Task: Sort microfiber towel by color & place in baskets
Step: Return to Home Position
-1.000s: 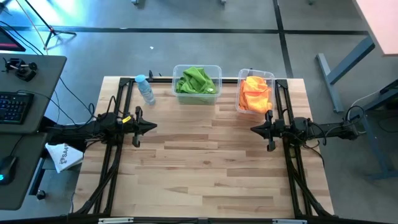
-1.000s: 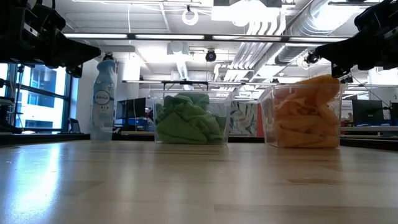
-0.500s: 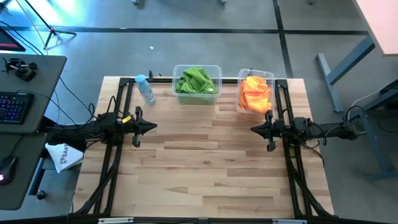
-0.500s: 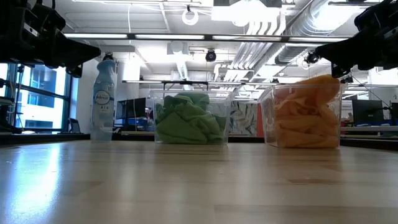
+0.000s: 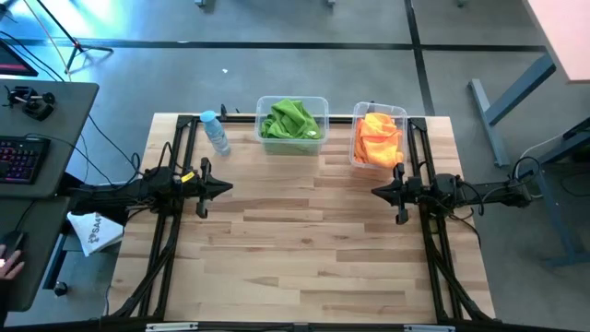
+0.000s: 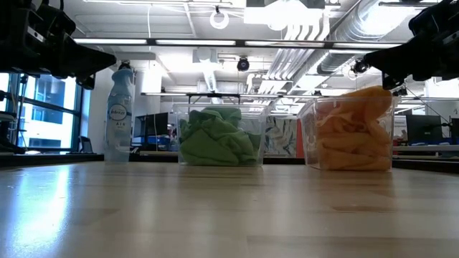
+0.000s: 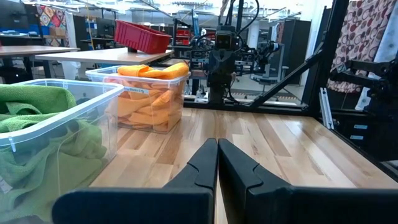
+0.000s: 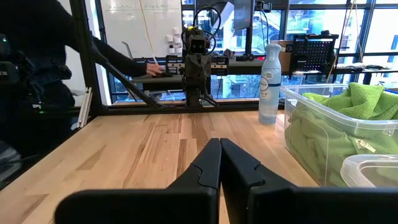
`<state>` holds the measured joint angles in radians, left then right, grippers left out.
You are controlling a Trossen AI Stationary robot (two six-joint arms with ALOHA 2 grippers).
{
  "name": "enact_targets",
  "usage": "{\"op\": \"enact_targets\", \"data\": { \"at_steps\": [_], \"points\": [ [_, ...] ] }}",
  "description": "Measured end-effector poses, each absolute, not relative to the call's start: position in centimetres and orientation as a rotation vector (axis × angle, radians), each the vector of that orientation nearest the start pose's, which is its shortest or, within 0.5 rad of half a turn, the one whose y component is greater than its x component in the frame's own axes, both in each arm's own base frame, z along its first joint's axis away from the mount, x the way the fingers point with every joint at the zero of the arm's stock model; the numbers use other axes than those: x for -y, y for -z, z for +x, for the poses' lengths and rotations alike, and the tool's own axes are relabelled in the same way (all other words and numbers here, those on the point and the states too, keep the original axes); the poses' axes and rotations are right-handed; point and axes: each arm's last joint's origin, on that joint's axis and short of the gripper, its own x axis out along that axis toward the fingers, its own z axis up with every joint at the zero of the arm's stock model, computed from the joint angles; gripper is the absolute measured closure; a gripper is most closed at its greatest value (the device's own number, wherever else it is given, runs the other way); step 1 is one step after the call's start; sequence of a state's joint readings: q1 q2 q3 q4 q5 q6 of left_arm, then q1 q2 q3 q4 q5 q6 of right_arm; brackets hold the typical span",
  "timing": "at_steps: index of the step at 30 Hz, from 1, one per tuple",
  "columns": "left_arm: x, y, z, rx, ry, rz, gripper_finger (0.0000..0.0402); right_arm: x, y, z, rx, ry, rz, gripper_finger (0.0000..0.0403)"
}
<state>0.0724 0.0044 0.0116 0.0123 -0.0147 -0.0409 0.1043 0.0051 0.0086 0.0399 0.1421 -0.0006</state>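
Two clear tubs stand at the table's far edge. The wider tub (image 5: 292,124) holds green towels (image 6: 219,137); the narrower tub (image 5: 377,138) to its right holds orange towels (image 6: 355,129). Both tubs show in the left wrist view, green (image 7: 50,137) and orange (image 7: 146,96); the right wrist view shows the green one (image 8: 339,130). My left gripper (image 5: 229,188) hovers shut over the table's left side, pointing right. My right gripper (image 5: 374,192) hovers shut over the right side, pointing left. The shut fingers show in both wrist views (image 7: 217,163) (image 8: 220,160).
A spray bottle with a blue cap (image 5: 216,133) stands left of the green tub, at the far left of the table. A person's dark sleeve (image 8: 118,59) shows beyond the table's left side. Bare wooden table (image 5: 304,240) lies between and in front of both grippers.
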Motion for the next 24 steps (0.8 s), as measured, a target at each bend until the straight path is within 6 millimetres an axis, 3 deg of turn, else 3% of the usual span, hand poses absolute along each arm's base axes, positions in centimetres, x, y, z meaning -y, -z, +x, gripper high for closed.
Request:
{"op": "enact_targets", "data": {
  "at_steps": [24],
  "points": [
    [-0.44,-16.83,9.71,0.021,-0.055,-0.04,0.0402,-0.6,-16.99,9.7,0.043,0.038,0.005,0.0402]
  ]
}}
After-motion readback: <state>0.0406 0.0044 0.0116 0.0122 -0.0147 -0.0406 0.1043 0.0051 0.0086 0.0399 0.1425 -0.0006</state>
